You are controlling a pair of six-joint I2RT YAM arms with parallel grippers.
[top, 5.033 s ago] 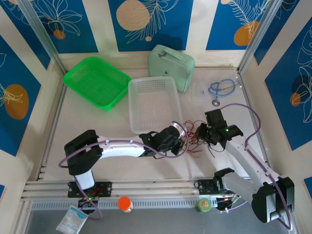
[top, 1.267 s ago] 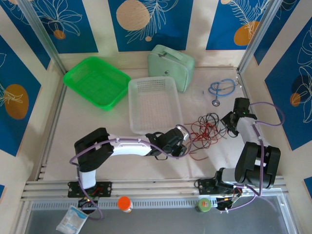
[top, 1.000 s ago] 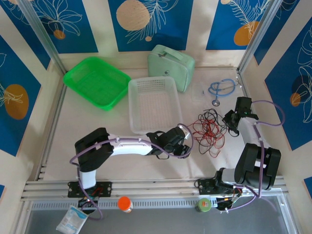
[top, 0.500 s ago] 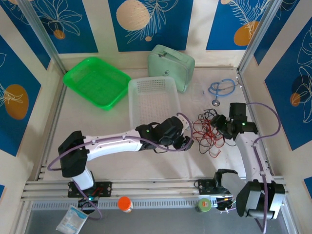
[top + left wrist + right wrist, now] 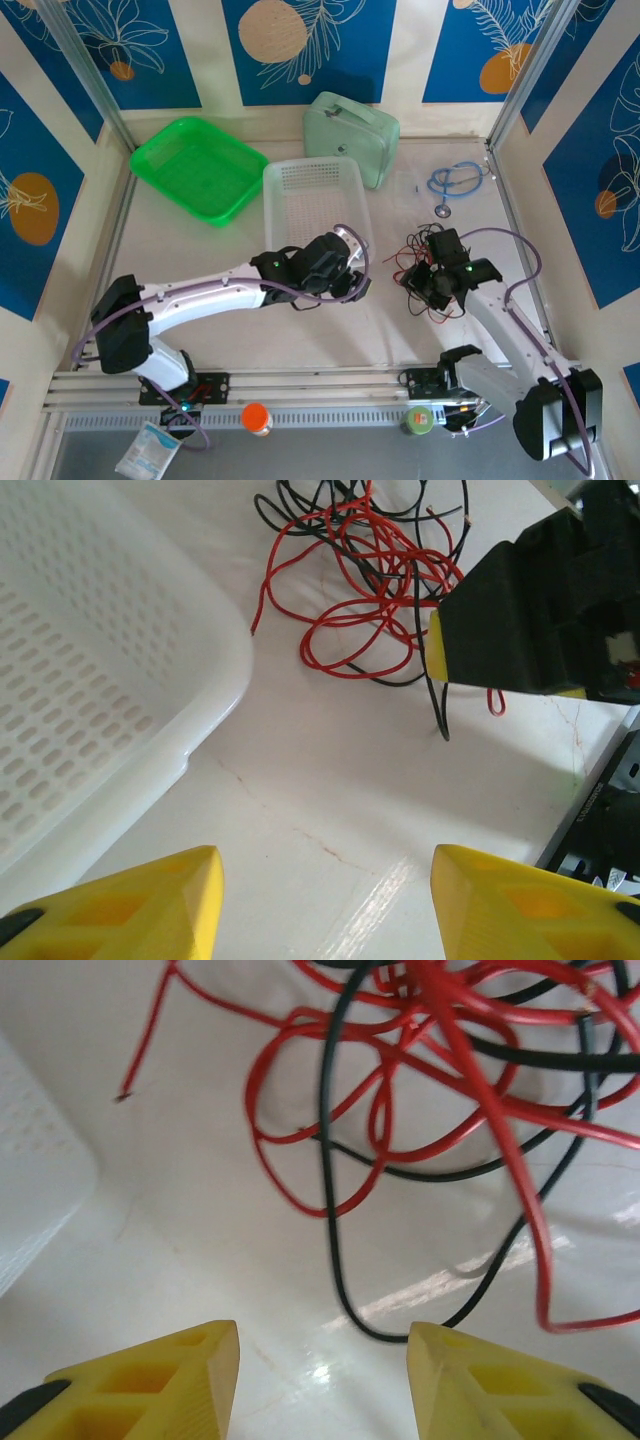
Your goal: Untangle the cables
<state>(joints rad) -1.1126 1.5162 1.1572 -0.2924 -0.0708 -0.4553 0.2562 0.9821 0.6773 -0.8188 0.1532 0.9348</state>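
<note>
Now left gripper [image 5: 322, 868] and right gripper [image 5: 322, 1338] both gape empty — best pinch 1 outer red loop of cables [image 5: 372, 572], pull slowly.

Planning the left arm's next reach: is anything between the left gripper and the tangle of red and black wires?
Nothing visible. Bare tabletop lies between the open left gripper and the cables. The white basket flanks that path on one side, and the right gripper, also open, sits at the tangle's other edge.
</note>
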